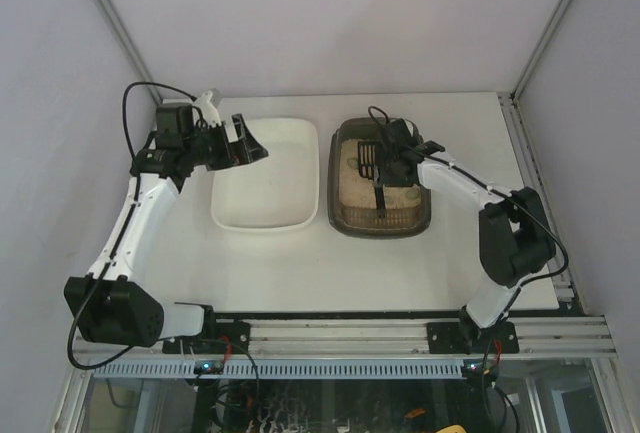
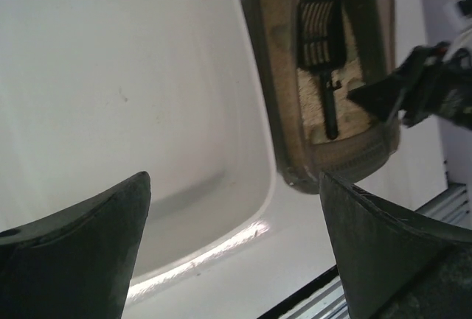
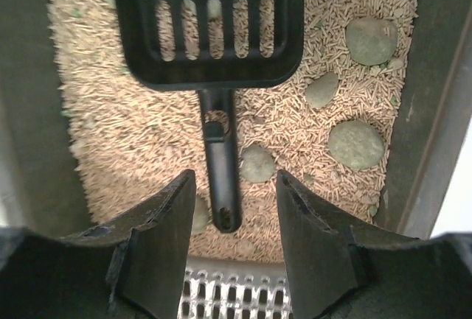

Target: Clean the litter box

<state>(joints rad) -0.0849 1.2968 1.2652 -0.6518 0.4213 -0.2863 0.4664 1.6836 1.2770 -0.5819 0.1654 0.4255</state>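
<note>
**A:** Left side first. What's there?

**B:** My left pincer (image 2: 234,179) hangs wide apart and holds nothing, above the white tray (image 2: 110,76). I see nothing in the tray. The litter box (image 1: 380,230) lies off to that pincer's right, just beside the tray.

**A:** And in the box?

**B:** Beige pellets, several grey-green lumps (image 3: 356,144), and a black scoop (image 3: 221,149) lying on the litter.

**A:** Which arm is nearer to the scoop?

**B:** The right, by far. My right pincer (image 3: 236,179) hovers over the box, empty, with its fingers moderately apart. One finger sits either side of the handle's end, above it, and as far as I can tell they are not touching it.

**A:** How does the scoop lie?

**B:** Its long axis runs straight ahead from that pincer, with the handle end between my fingers and the slotted head farther out. The lumps sit ahead and to the pincer's right. I judge the next move is to drop straight down and squeeze across the handle.
</note>
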